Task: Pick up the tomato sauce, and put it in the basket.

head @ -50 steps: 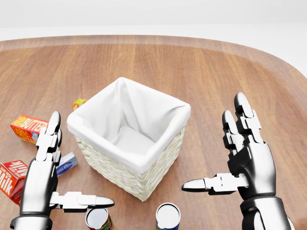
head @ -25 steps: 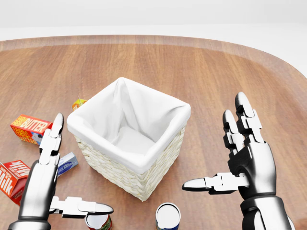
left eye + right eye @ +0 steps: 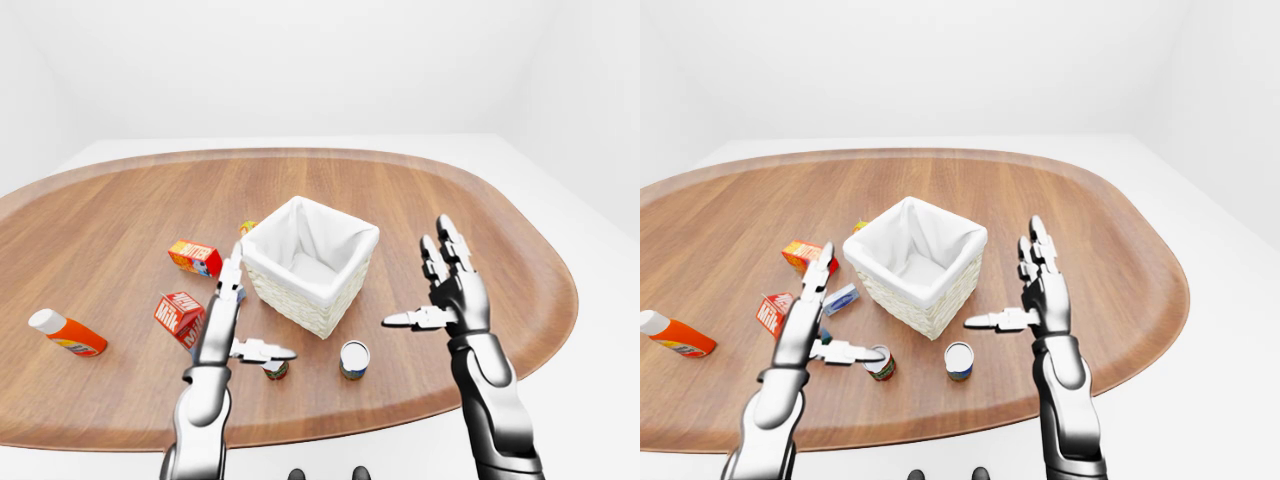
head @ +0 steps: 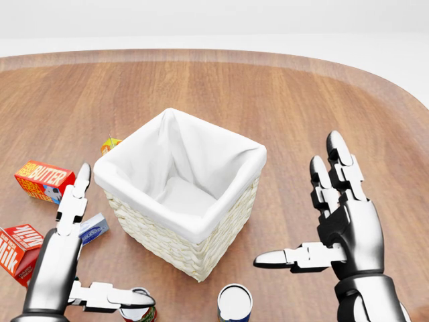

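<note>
A small red-labelled can, most likely the tomato sauce (image 3: 881, 364), stands upright on the wooden table (image 3: 480, 230) near the robot, just below the left corner of the basket in the eye views. Its label cannot be read, so that naming is a judgement.

The left hand (image 4: 74, 268) is open beside it, fingers pointing away from the robot and thumb stretched sideways over the can's silver lid; whether the thumb touches the lid cannot be told. Nothing is gripped.

A second can with a blue label (image 4: 234, 303) stands just to the right of the red one. The right hand (image 4: 335, 231) hovers open and empty further right, well apart from both cans, thumb pointing toward the basket.

Risks, as a judgement: the two cans look alike from above, so the wrong one could be taken; and the thumb, lying over the lid rather than beside the can's wall, could tip or roll the can if the hand closes from here.

The basket (image 4: 175, 243), woven and lined with white cloth, sits mid-table and holds nothing visible.

Left of it lie a butter box (image 4: 41, 180), a milk carton (image 4: 17, 248), a small blue-and-white pack (image 4: 94, 230) and a small orange item (image 4: 110, 143). A white-capped orange bottle (image 3: 66, 334) lies far left.
</note>
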{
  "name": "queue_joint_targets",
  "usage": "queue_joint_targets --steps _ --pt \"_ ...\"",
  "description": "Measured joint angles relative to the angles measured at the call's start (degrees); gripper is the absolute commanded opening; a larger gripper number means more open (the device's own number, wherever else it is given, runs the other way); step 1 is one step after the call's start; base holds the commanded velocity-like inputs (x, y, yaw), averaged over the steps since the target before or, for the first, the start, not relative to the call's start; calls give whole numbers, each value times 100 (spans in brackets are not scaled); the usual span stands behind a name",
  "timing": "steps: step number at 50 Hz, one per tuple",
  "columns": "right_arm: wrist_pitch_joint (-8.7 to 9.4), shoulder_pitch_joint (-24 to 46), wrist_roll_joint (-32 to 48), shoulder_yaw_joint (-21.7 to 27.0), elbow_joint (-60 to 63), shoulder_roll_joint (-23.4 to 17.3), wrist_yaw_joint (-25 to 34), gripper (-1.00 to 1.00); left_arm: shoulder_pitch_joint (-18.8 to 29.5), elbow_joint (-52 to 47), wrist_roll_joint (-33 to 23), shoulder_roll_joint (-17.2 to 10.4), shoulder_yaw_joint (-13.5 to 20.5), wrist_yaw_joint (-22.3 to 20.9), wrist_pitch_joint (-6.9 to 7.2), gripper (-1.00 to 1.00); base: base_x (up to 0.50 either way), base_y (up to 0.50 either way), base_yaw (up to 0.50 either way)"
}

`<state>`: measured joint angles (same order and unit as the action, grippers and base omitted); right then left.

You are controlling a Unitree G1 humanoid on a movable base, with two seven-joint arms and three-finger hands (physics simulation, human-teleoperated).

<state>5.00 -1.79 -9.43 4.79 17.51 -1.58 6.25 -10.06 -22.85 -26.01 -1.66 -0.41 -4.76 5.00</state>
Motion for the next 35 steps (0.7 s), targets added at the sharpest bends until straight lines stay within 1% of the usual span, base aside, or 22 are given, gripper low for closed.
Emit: queue_joint_targets --steps 16,35 --pt "0 -6 18 -11 -20 4 3 100 -102 14 -279 -17 28 -70 0 98 0 0 0" --pt "0 1 37 -20 -72 4 0 100 -62 383 -476 -17 -68 -16 0 98 0 0 0"
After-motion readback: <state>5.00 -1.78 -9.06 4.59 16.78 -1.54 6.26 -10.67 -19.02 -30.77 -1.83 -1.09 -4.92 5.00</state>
